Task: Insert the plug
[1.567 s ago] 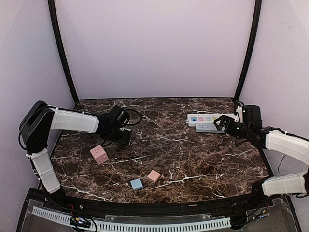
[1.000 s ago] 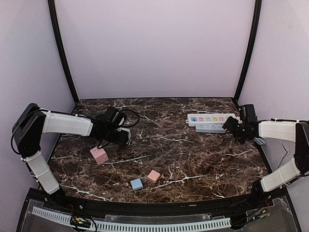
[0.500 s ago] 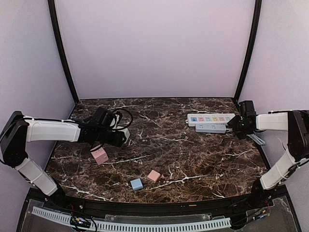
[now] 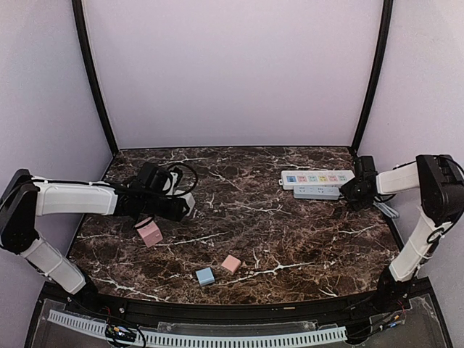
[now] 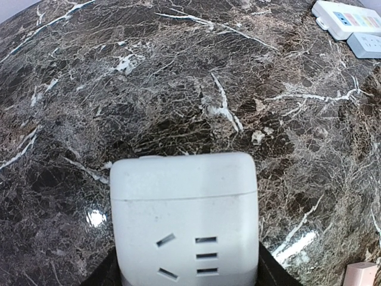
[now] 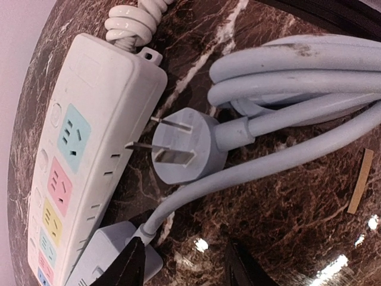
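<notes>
Plug (image 6: 181, 146): pale blue-grey, rounded flat body, flat metal prongs, thick cable of the same colour out of its back.
Plug position: on its side on the marble table (image 6: 280, 202), far right corner, just beside the white power strip (image 6: 77, 173); prongs aimed at that strip's side wall, in no socket; whether the tips touch the wall, cannot tell.
White power strip: long, with blue, pink and yellow socket panels on top and a coiled white cord (image 6: 134, 18) at its end.
Grey strip (image 6: 110, 256): against the white one on its near side; thin grey lead running off past the plug.
Right gripper (image 4: 353, 190): low over the table at the strips' right end; dark fingertips (image 6: 134, 268) apart, bare marble between them, nothing held.
Left gripper (image 4: 181, 206): closed on the white adapter block (image 5: 184, 220), on the left of the table, well apart from both strips.
White adapter block: square, rounded corners, slotted socket face toward the wrist camera.
Right wrist only: plug, prongs; in the top view, hidden behind the gripper, with the cable loops sticking out to its right.
Left wrist only: the block's socket slots; both strips small at top right.
Top view only: large pink cube (image 4: 149, 233) just beside the left gripper; small pink cube (image 4: 231, 263) and blue cube (image 4: 205, 275) close together near the front.
</notes>
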